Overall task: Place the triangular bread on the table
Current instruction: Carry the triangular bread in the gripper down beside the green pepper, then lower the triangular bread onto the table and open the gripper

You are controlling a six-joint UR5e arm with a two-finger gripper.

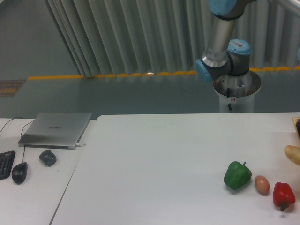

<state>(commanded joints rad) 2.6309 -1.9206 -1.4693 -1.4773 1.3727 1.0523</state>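
Triangular bread, golden-tan wedge [294, 154], just peeking in at the right frame edge, above the plain white table [159, 164].
Only a sliver shows, up-right of the glossy green bell pepper [237, 175]; dark bit above it probably the claw, mostly out of frame, so can't tell if it's closed or gripping. Bread looks carried, not set down yet. Small tan-pink egg-shaped item [262, 184] and red bell pepper [283, 195] sit right of the green pepper, so the drop spot likely needs to avoid that row.
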